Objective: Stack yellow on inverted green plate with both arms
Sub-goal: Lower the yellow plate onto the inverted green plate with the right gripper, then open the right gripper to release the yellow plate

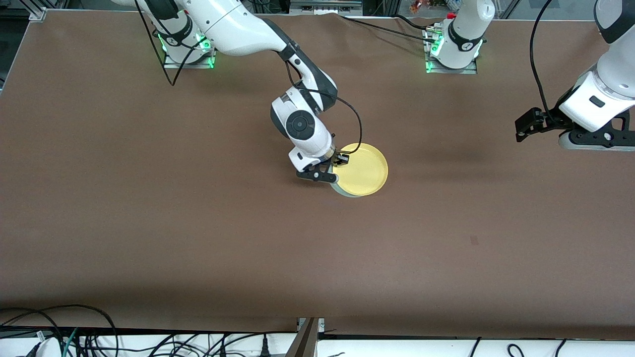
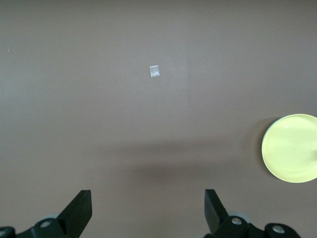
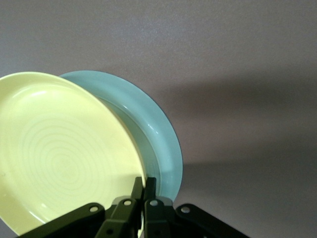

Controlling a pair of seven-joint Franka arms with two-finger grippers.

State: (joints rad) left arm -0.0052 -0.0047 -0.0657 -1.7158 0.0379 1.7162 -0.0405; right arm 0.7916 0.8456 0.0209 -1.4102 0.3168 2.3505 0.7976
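Observation:
The yellow plate [image 1: 362, 168] lies on top of the pale green plate [image 1: 342, 191] in the middle of the table, and only a sliver of the green plate's edge shows under it. My right gripper [image 1: 340, 159] is shut on the yellow plate's rim at the side toward the right arm's end. In the right wrist view the fingers [image 3: 137, 187] pinch the yellow plate's [image 3: 59, 153] rim, with the green plate [image 3: 161, 134] just beneath. My left gripper [image 1: 521, 131] waits open and empty over the left arm's end of the table. It is also open in its wrist view [image 2: 148, 210], where the yellow plate [image 2: 292, 148] shows far off.
A small pale tape patch [image 2: 154, 71] lies on the brown table cover [image 1: 198, 223]. Cables [image 1: 74, 337] run along the table edge nearest the front camera. The arm bases [image 1: 451, 59] stand along the edge farthest from the front camera.

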